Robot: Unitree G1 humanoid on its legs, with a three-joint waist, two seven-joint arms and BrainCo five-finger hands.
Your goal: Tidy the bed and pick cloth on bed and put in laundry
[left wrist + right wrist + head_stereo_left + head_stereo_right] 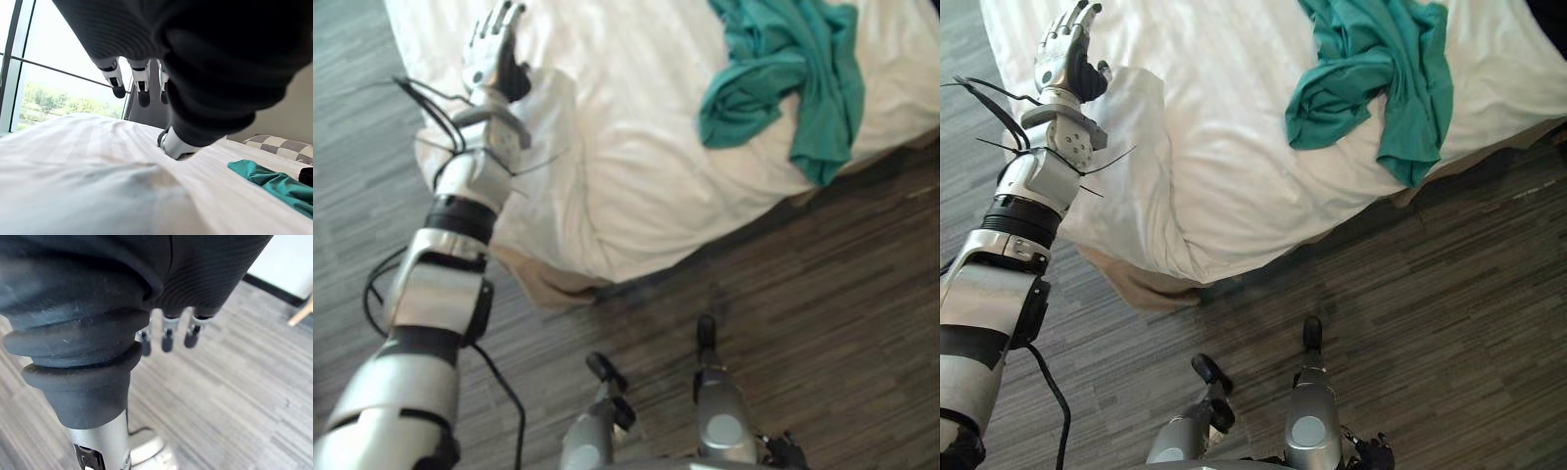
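A crumpled teal cloth (783, 83) lies on the white bed (626, 147) at the far right, one end hanging toward the bed's edge; it shows too in the right eye view (1371, 73) and, low past my fingers, in the left wrist view (274, 183). My left hand (491, 44) hovers over the bed's near left corner, fingers straight and relaxed, holding nothing, well to the left of the cloth. My right hand (168, 335) hangs over the wooden floor with its fingers (192, 338) loosely extended and empty.
The bed's corner sheet droops over a tan mattress base (543, 284) near the floor. Grey wood-plank floor (803, 313) runs along the bed's near side. A checked pillow (283, 147) lies at the head of the bed, and a large window (49, 88) stands past the bed's side.
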